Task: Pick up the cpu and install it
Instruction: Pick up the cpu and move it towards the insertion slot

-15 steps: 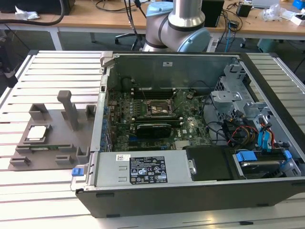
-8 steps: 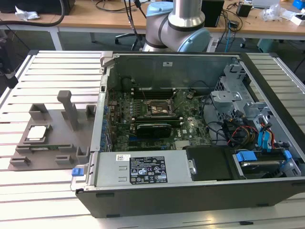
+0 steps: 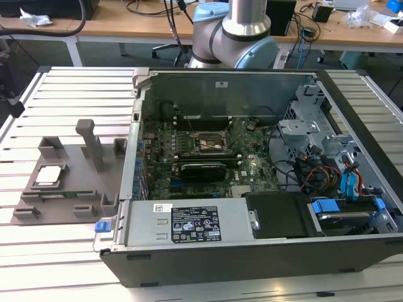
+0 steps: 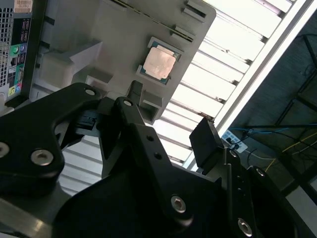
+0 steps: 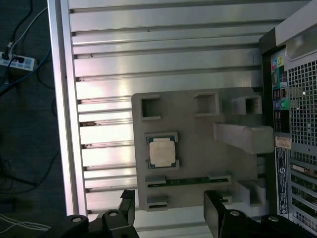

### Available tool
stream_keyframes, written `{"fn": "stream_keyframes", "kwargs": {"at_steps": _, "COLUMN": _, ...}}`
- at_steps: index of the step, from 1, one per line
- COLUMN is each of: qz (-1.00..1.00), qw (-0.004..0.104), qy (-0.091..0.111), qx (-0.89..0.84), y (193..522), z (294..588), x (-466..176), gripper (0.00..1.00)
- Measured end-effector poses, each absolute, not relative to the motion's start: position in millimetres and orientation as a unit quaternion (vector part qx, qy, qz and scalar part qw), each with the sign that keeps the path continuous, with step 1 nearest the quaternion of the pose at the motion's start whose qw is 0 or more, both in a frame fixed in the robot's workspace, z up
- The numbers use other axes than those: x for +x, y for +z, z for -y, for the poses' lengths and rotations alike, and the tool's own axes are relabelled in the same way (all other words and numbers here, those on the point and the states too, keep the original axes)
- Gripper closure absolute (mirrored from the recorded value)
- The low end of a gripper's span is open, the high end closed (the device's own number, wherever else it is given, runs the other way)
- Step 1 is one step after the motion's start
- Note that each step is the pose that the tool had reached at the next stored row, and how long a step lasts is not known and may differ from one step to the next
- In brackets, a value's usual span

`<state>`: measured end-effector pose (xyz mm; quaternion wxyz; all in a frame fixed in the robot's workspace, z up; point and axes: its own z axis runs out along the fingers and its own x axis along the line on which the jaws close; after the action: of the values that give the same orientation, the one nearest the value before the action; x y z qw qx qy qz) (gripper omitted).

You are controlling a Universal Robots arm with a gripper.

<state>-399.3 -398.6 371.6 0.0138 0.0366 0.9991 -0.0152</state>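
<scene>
as it lies now: cpu seated in its fixture, not yet picked

item: cpu (image 5: 162,151). while nothing is held by the arm, the chip is recorded lying flat, pale metal top upward, in a shallow square pocket of the grey fixture plate (image 5: 198,144). the plate is set on the slatted table (image 3: 69,94), just beside the open computer case (image 3: 252,251), on the exterior view's left. the dark socket (image 3: 211,143) on the board inside the case is well apart from the chip and appears unfilled.

pincer (image 5: 171,198): spread wide, with nothing between the fingers. it is held above the plate and apart from the chip. in the first wrist view the chip is seen roughly in line with the gap.

handling, as judged:
- weight: very light; little grip force is thought to be needed.
- stiffness: rigid and thin, with no give expected under the fingers.
- surface: the smooth metal top is likely slippery.
- fragility: the underside and corners are taken to be delicate, so tilting or scraping against the pocket is to be avoided.
- hold: two opposite side edges are best taken squarely, between the raised pocket corners, with the chip kept level. only a little edge height seems to be offered.
</scene>
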Motion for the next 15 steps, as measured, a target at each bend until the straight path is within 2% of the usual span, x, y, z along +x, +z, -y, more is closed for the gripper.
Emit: {"fn": "stream_keyframes", "kwargs": {"at_steps": 15, "qz": -0.999, "qw": 0.014, "qy": -0.015, "qx": 0.037, "y": 366.5, "z": 398.7, "x": -399.3, "gripper": 0.34}}
